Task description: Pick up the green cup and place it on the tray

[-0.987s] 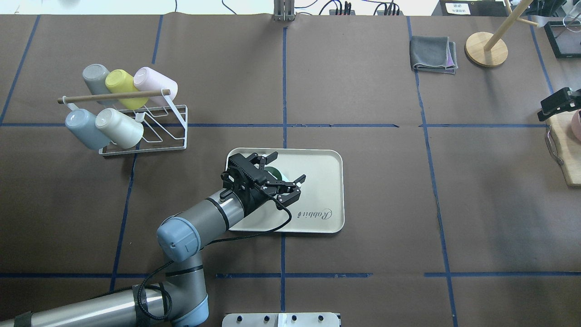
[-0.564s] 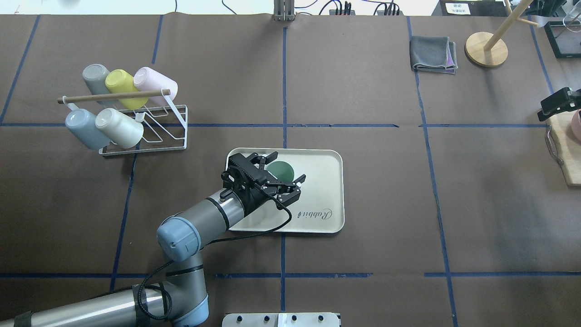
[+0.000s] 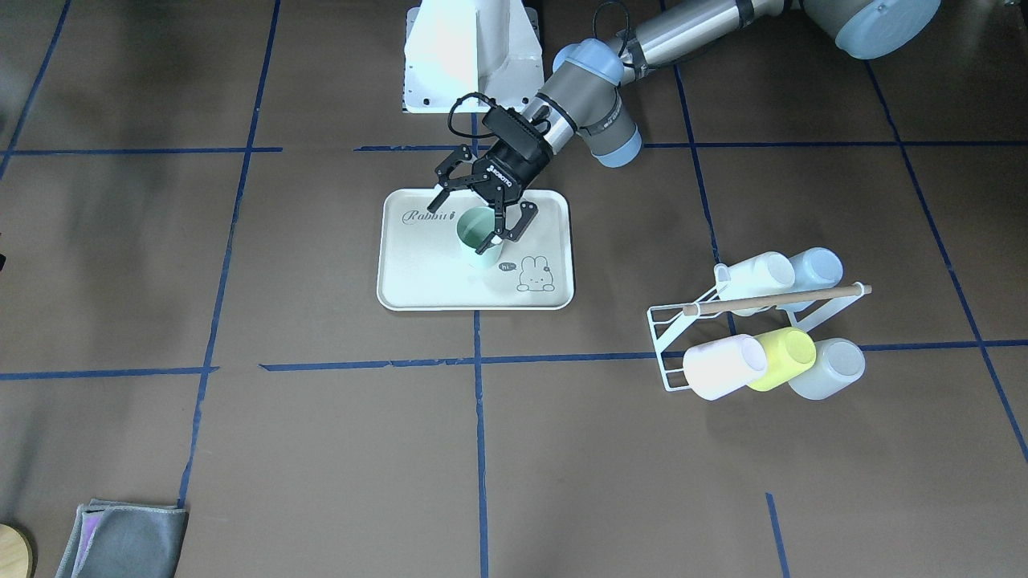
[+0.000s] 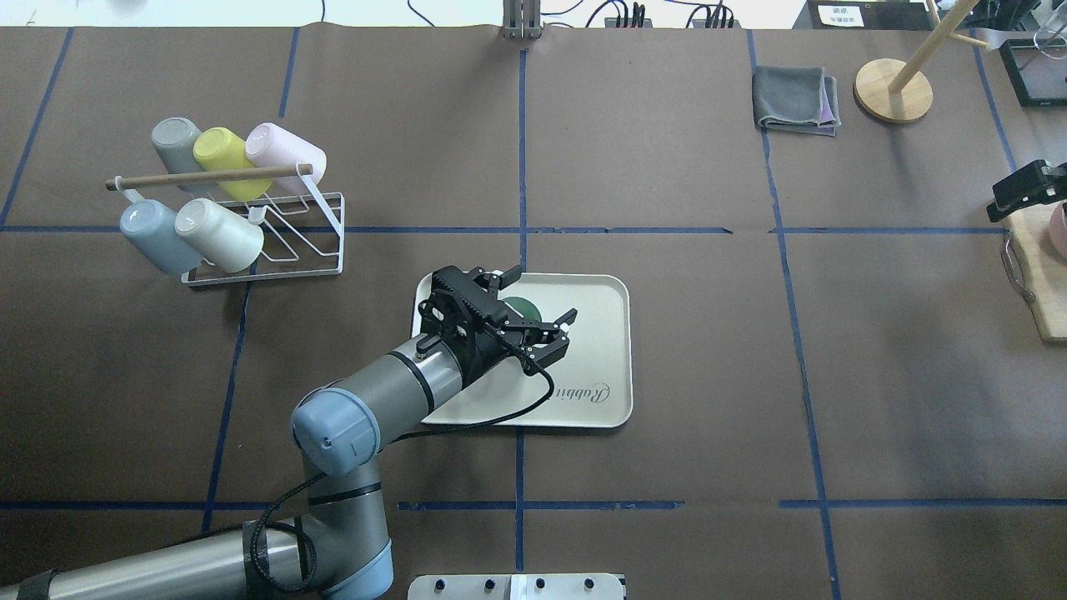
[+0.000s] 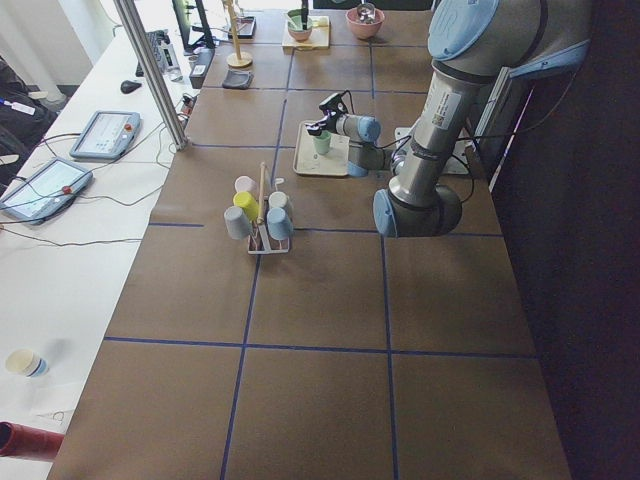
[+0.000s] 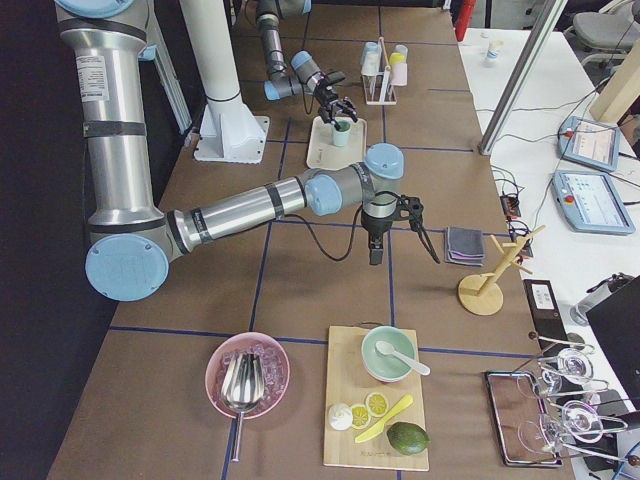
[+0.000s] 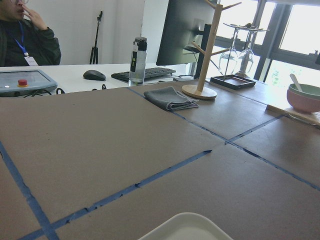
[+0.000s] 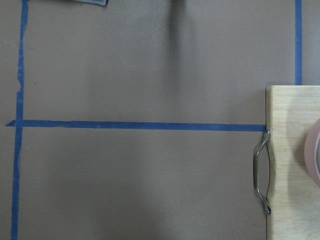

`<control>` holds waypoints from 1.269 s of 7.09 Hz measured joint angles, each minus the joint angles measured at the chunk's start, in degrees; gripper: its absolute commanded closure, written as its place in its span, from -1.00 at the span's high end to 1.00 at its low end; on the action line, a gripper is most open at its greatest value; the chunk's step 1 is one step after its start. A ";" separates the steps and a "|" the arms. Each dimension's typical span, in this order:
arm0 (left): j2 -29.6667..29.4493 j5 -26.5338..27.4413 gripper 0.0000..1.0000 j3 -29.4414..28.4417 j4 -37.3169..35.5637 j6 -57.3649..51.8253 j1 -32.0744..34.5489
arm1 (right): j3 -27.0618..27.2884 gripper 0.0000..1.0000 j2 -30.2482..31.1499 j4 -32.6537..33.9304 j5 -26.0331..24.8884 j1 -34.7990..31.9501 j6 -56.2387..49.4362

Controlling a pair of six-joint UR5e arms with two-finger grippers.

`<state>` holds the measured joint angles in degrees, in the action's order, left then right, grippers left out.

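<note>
As the tapered green cup (image 3: 475,229) stands on the rimmed tray (image 3: 418,273), the left gripper (image 4: 545,293) gapes.

The green cup (image 3: 475,237), a small pale mint tumbler with a deeper green inside, is stood upright, mouth up, near the middle of the tray (image 3: 418,269). The cream rectangular tray, marked "Rabbit" and drawn with a bunny, is laid flat.

green cup (image 3: 479,238) on tray (image 3: 422,277) | cup rack (image 3: 775,298) left of tray
</note>
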<state>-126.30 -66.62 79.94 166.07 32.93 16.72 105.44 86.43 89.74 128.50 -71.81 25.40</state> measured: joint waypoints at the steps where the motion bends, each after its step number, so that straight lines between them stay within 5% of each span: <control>1: -0.03 -0.17 0.98 5.32 -7.37 0.01 0.57 | 0.01 1.00 -0.05 0.00 0.00 0.00 0.00; 6: 0.57 -17.91 0.99 25.84 -44.06 1.57 14.03 | 0.03 1.00 -0.92 0.00 -0.08 -0.02 0.00; 9: 5.07 -44.07 0.99 32.75 -63.56 0.32 33.37 | 0.03 1.00 -1.69 0.00 -0.09 -0.13 0.04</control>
<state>-121.23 -110.69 112.69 102.51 33.25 50.09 105.47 84.74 89.74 128.41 -71.94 25.44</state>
